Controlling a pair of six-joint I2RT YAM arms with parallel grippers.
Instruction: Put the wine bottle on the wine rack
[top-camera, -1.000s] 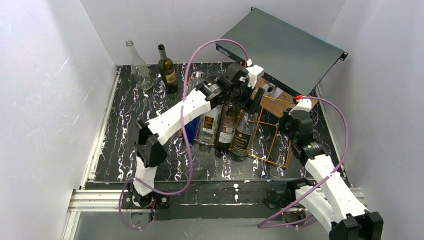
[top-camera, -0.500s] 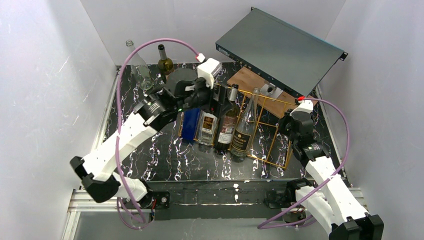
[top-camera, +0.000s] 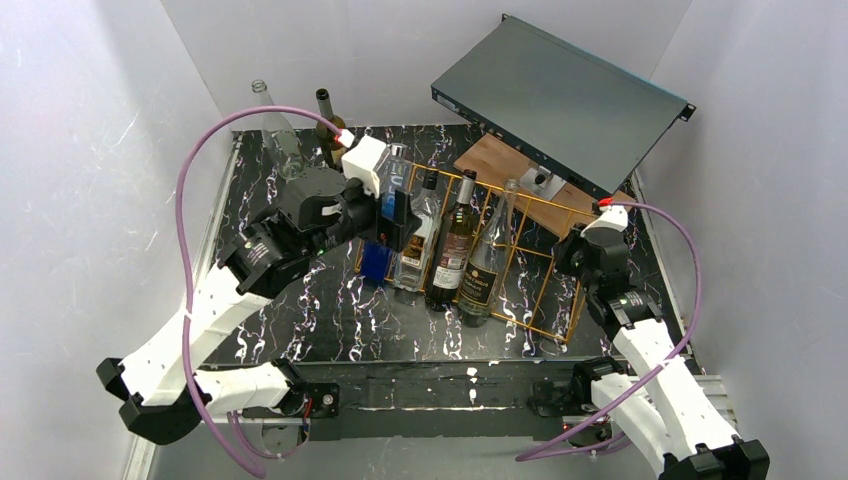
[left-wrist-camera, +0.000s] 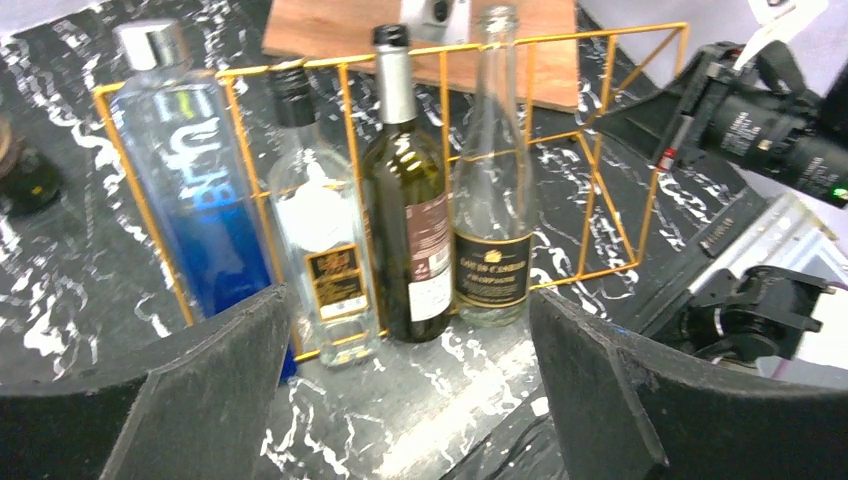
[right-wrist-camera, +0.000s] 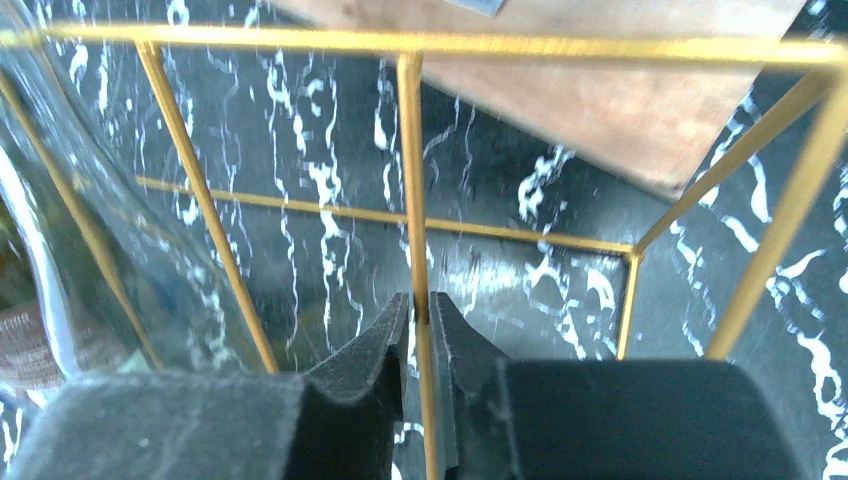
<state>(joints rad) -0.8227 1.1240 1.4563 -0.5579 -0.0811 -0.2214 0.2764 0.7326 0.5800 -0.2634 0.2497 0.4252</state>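
Observation:
The orange-gold wine rack (top-camera: 540, 197) lies on the black marbled table right of centre. Several bottles lie in its slots: a blue one (top-camera: 380, 255), a clear spirits bottle (top-camera: 418, 245), a dark wine bottle (top-camera: 455, 250) and a clear champagne bottle (top-camera: 488, 260). The left wrist view shows the rack (left-wrist-camera: 620, 30) and the dark wine bottle (left-wrist-camera: 410, 220) from the side. My left gripper (top-camera: 400, 215) is open and empty beside the rack's left end (left-wrist-camera: 410, 400). My right gripper (top-camera: 570, 255) is shut on a thin rack wire (right-wrist-camera: 410, 150), its jaws pinching it (right-wrist-camera: 418, 330).
A dark green wine bottle (top-camera: 328, 125) and an empty clear bottle (top-camera: 272, 130) stand at the back left. A brown wooden board (top-camera: 510, 165) lies behind the rack under a tilted grey equipment box (top-camera: 560, 100). White walls close in all sides.
My left arm has drawn back from over the bottle necks in the rack, moving left and toward the near side, gripper empty. The right gripper has stayed on the rack wire.

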